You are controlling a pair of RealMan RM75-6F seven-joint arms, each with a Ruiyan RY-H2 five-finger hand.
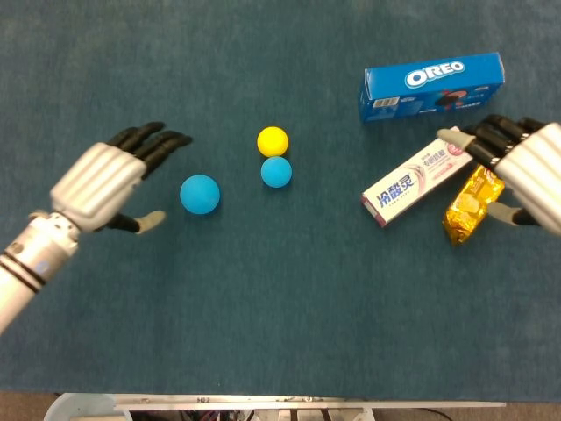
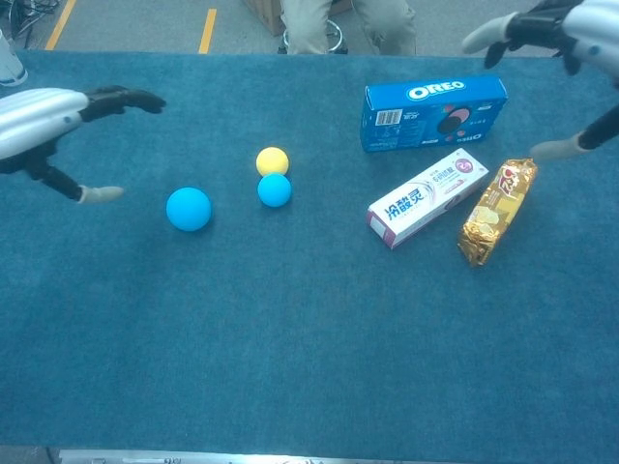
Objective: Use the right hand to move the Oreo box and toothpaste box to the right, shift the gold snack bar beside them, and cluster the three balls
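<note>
The blue Oreo box (image 1: 433, 85) (image 2: 434, 112) lies at the far right of the mat. Just below it lies the white toothpaste box (image 1: 411, 181) (image 2: 427, 197), slanted, with the gold snack bar (image 1: 472, 206) (image 2: 495, 212) beside its right end. A yellow ball (image 1: 273, 140) (image 2: 272, 160) touches a small blue ball (image 1: 276, 171) (image 2: 275, 189); a larger blue ball (image 1: 200, 194) (image 2: 189, 209) sits apart to their left. My right hand (image 1: 519, 165) (image 2: 551, 29) is open, raised at the right edge above the snack bar. My left hand (image 1: 107, 180) (image 2: 53, 123) is open, just left of the large blue ball.
Everything lies on a dark blue-green mat (image 1: 280, 307). A person's legs (image 2: 348, 24) and a floor with yellow lines (image 2: 208, 29) show past the far edge in the chest view.
</note>
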